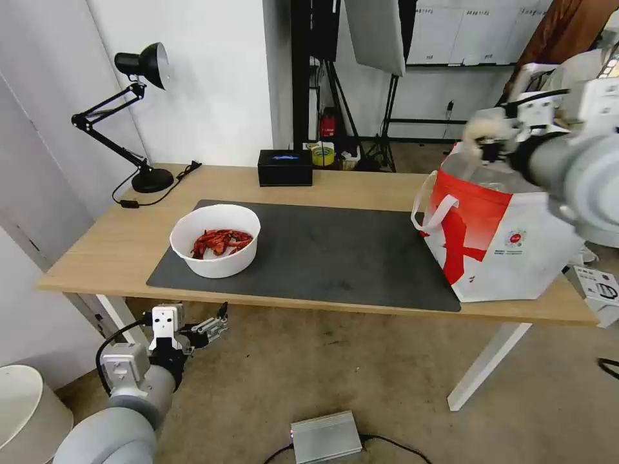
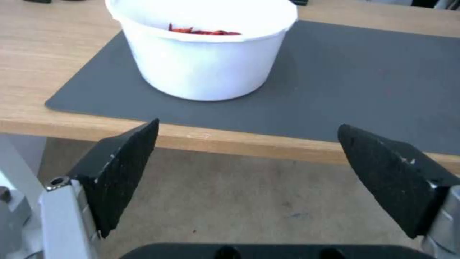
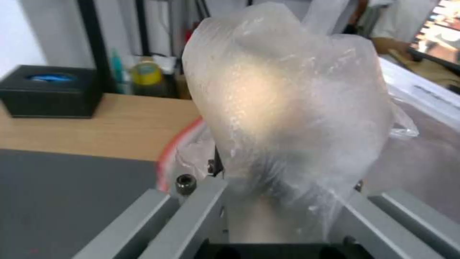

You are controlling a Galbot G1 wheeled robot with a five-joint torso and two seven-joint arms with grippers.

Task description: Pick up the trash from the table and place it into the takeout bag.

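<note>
Light wood forms the long bench, whose dark mat keeps the mess in one patch. At its right end the takeout bag stands open-mouthed, ready to receive. On the mat's left sits the white bowl of crayfish shells. The right gripper, fingers clamped on the small clear bag, holds it above the opening, seemingly for release. The left gripper waits in front of the bench edge, fingers spread, facing the bowl.
</note>
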